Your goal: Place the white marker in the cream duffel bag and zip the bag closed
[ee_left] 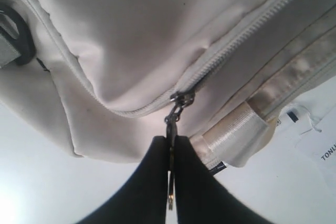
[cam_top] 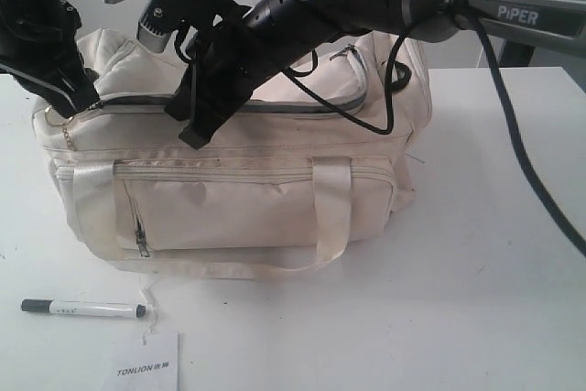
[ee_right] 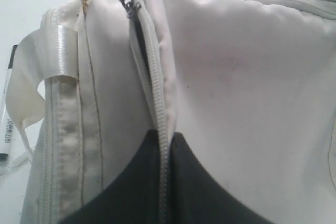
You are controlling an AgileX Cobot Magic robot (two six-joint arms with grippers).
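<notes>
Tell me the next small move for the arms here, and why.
Probably draw the zipper pull, pinched in the left gripper, along the track away from the right gripper, which clamps the top seam of the cream duffel bag. The zip between them looks parted and the white marker lies on the table outside, so the bag likely needs opening further first.

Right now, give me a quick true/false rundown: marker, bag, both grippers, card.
1. The white marker is inside the cream duffel bag. False: it lies on the table in front of the bag.
2. The left gripper is shut on the zipper pull. True.
3. The right gripper hangs open above the bag. False: it is shut on the bag, along its top zipper.
4. The TONLION card lies on the table near the marker. True.
</notes>
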